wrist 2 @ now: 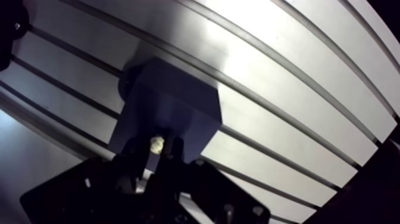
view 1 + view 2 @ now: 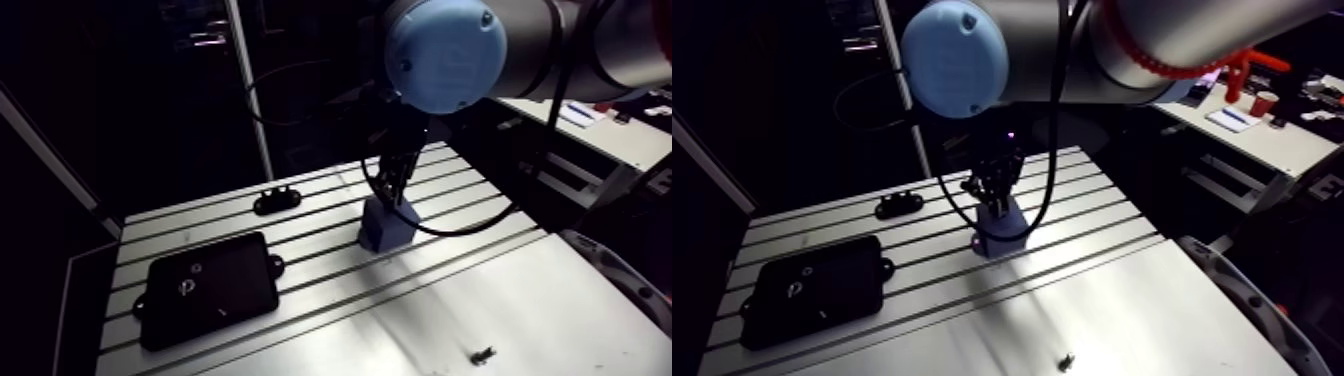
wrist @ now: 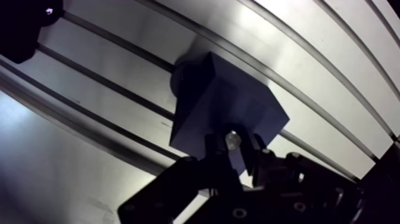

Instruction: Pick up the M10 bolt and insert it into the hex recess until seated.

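Note:
A blue block (image 3: 220, 101) stands on the slotted aluminium table (image 2: 480, 290), near its middle. My gripper (image 3: 233, 148) hangs directly over the block's near edge. Its two dark fingers (image 3: 212, 152) are close together, with a small bright metal bolt end (image 3: 233, 139) pinched between them, just above or at the block's top face. I cannot tell whether the bolt touches the block. In the arm view the gripper (image 2: 397, 188) comes straight down onto the block (image 2: 388, 226). A flat black plate (image 2: 210, 285) with small round marks lies at the table's left front.
A small black bracket (image 2: 277, 200) lies near the table's back edge, left of the block. A tiny dark part (image 2: 484, 354) rests on the smooth sheet at the front right. The table's slots run left to right.

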Robot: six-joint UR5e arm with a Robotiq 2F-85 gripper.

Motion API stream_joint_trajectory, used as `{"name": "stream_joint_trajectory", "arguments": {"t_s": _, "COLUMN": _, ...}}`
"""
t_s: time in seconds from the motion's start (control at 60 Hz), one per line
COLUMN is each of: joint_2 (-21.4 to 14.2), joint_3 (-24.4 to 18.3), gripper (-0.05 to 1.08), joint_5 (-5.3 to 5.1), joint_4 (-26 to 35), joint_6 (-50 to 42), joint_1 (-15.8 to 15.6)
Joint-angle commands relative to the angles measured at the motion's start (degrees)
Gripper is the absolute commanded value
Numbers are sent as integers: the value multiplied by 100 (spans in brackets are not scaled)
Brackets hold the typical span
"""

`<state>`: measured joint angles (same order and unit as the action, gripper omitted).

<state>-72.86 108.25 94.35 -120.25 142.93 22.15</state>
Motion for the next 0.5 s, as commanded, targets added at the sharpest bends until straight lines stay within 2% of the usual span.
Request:
{"name": "stream_joint_trajectory", "arguments": {"t_s": 0.017, "joint_2": -4, "joint_3": 25, "gripper": 73, "joint_5": 0, "joint_4": 5, "joint_6": 175, "joint_1": -7}}
{"name": "stream_joint_trajectory", "arguments": {"t_s": 0.5, "joint_2": 15, "joint_3": -17, "gripper": 73, "joint_5": 9, "joint_4": 5, "joint_6": 373, "joint_1": 0}}
